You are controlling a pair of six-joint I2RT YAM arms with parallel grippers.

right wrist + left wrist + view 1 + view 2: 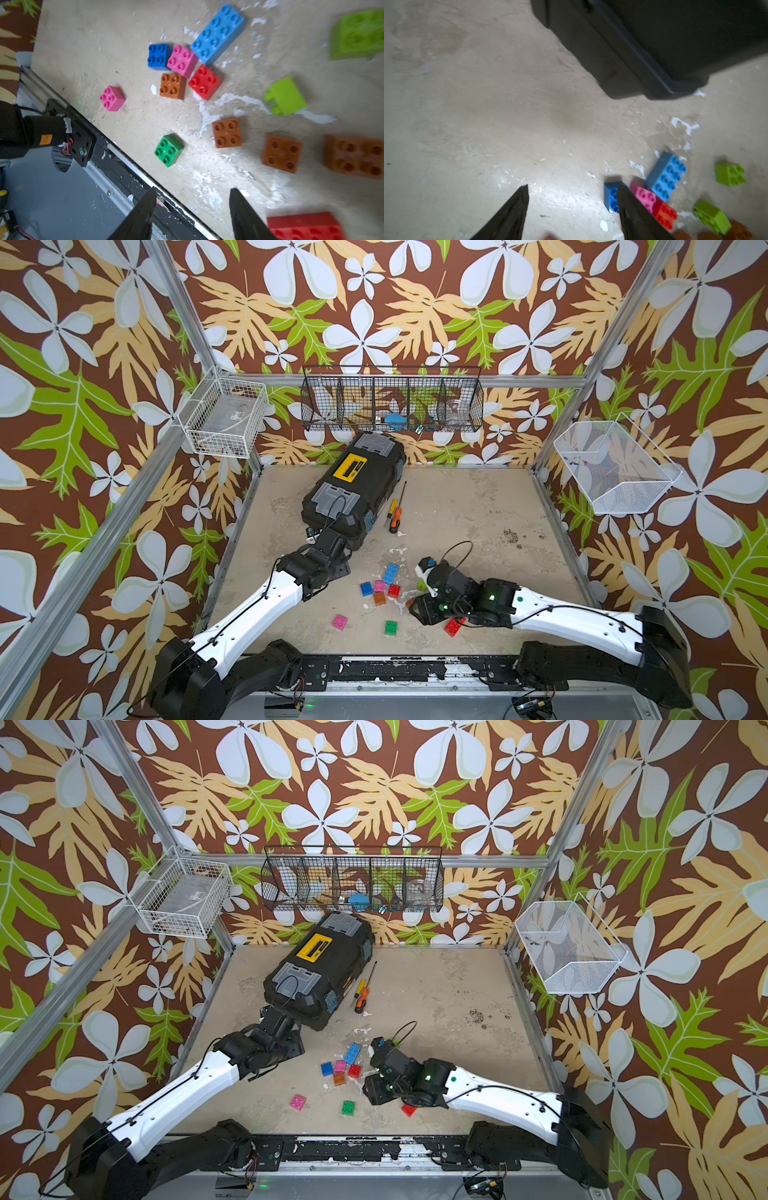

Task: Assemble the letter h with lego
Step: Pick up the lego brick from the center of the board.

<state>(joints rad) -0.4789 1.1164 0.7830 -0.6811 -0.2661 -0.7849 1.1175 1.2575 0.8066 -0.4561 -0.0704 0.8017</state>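
As it lies, long blue brick [390, 572] slants rearward.

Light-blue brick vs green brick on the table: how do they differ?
Colour: the light-blue brick is pale blue, the green brick dark green.
Shape: the light-blue brick is long with eight studs, the green brick square with four.
Place: the light-blue brick lies beside the pink brick in a cluster, the green brick alone.
Both lie studs up on the table, unheld.

A robot lab cell: aluminium frame [183, 302], printed walls [415, 302], wire baskets [392, 400].
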